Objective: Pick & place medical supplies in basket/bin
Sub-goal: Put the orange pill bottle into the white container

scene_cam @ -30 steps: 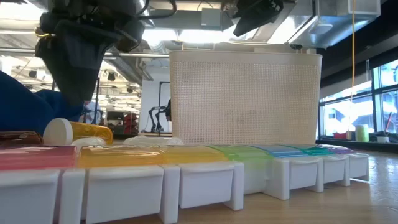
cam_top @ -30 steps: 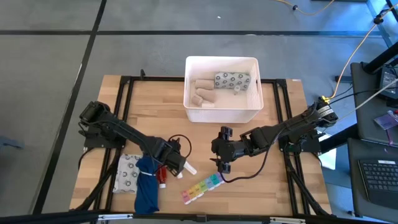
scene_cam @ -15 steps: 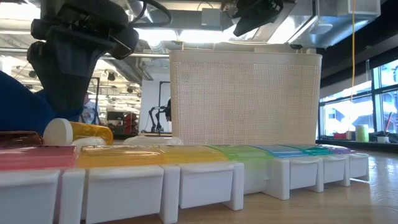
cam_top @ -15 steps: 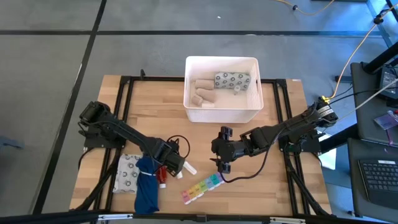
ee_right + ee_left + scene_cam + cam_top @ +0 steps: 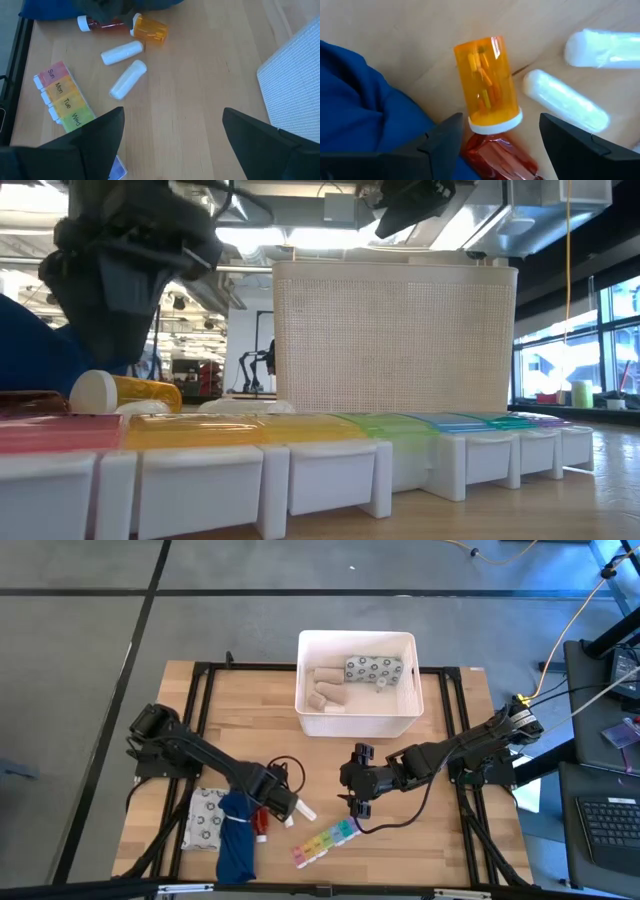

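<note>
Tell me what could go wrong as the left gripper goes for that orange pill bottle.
The orange pill bottle lies on its side, so it may roll away as the open left gripper closes. Its white cap touches the red tube, which could get pinched too. The blue cloth bundle beside it might snag a finger.

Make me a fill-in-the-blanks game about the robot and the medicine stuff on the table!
1. The pill bottle under the left gripper is colored ____.
2. The pill organizer lies on the ____, not in the white bin.
3. Both grippers' jaws are ____; the right gripper holds nothing.

Missing words: orange; table; open
</note>
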